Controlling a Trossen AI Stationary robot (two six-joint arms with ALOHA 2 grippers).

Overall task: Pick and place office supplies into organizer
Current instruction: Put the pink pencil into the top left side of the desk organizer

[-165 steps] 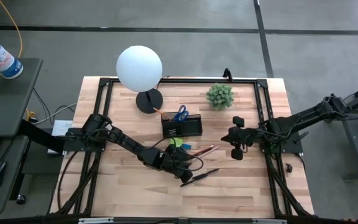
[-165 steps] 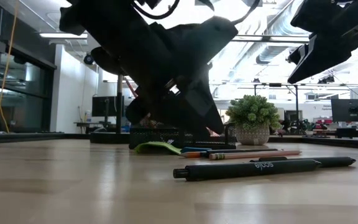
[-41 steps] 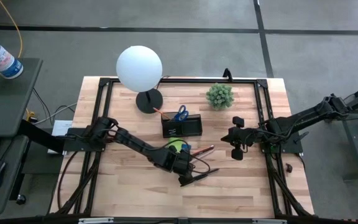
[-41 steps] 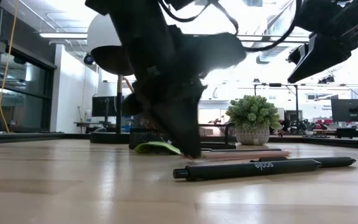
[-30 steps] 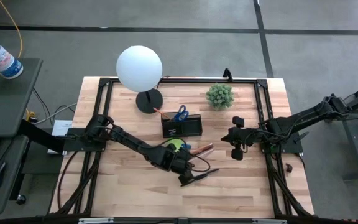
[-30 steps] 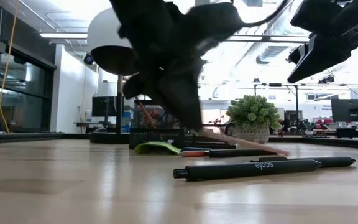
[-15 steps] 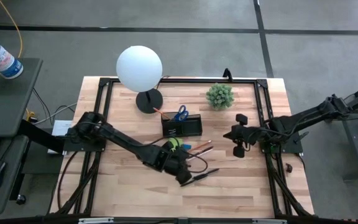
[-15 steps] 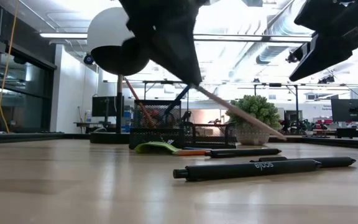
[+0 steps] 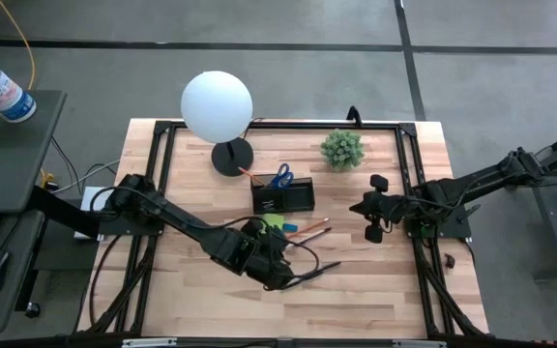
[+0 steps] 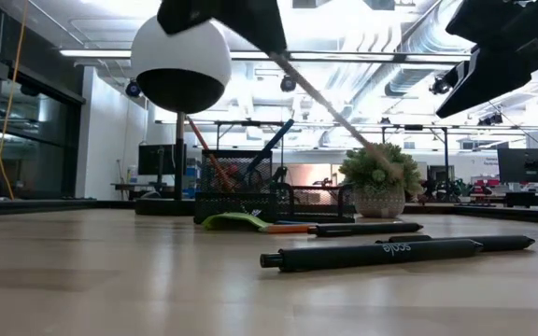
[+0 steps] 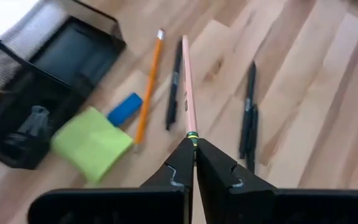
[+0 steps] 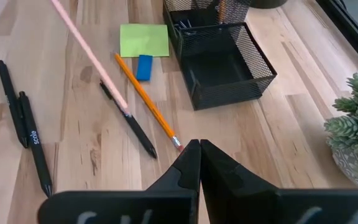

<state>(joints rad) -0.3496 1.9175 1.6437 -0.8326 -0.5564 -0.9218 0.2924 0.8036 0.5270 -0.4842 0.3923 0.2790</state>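
High view: the left pincer [image 9: 280, 274] hangs over the wooden counter [image 9: 191, 290], on the near side of the black mesh organizer [image 9: 283, 196], and is closed on one end of a pink pencil [image 9: 303, 234]. In the left wrist view the two fingers [image 11: 180, 163] meet around the pencil's banded end, and the low view shows the pencil slanting down from that grip, clear of the counter. The organizer stands near the middle of the counter, just beside the black base of a white globe lamp [image 9: 217, 106]. Blue-handled scissors [image 9: 280, 176] stick up from its back compartment; the larger front compartment looks empty in the right wrist view. Just in front of the organizer lie a green sticky-note pad [image 9: 272, 221] and a small blue block [image 9: 289, 228], with an orange pencil [image 12: 148, 107] and a thin black pen [image 12: 129, 121] beside them. Farther from the organizer, two black pens [image 9: 317, 271] lie together. A small potted plant [image 9: 341, 148] sits to the organizer's right. The right pincer [image 9: 375, 229] waits with its fingers pressed together and empty, raised well to the right of the organizer.
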